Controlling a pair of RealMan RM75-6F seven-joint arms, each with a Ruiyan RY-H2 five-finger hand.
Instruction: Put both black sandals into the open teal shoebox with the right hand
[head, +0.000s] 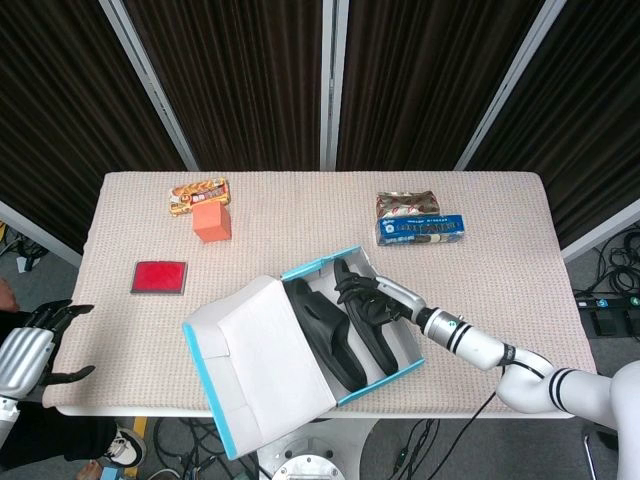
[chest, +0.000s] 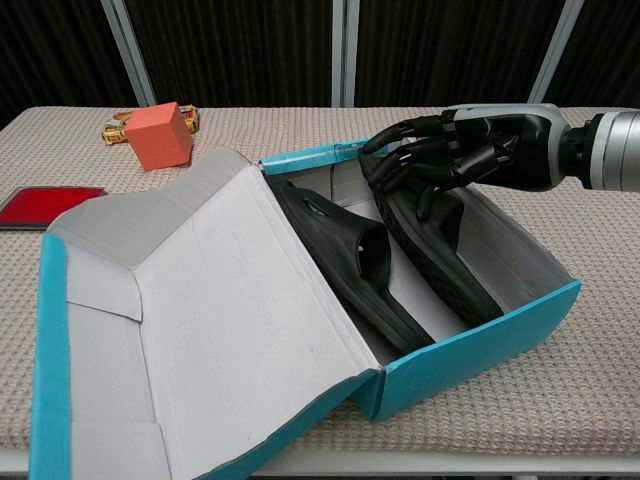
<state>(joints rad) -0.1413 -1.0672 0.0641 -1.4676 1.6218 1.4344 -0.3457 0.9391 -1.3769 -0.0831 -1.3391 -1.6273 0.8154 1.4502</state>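
Note:
The open teal shoebox (head: 322, 263) (chest: 482, 344) stands near the table's front edge, its white-lined lid (head: 262, 352) (chest: 200, 310) folded back to the left. Both black sandals lie inside it. The left sandal (head: 326, 337) (chest: 351, 262) lies along the box's left wall. The right sandal (head: 378, 338) (chest: 441, 268) lies beside it by the right wall. My right hand (head: 372, 299) (chest: 448, 158) reaches into the far end of the box, fingers spread and resting on the right sandal's far end. My left hand (head: 30, 350) hangs off the table's front left corner, fingers apart and holding nothing.
An orange block (head: 212, 222) (chest: 159, 135) and a snack packet (head: 198, 194) sit at the back left. A flat red case (head: 159, 277) (chest: 45, 205) lies on the left. A brown packet (head: 407, 205) and a blue packet (head: 420, 230) lie at the back right.

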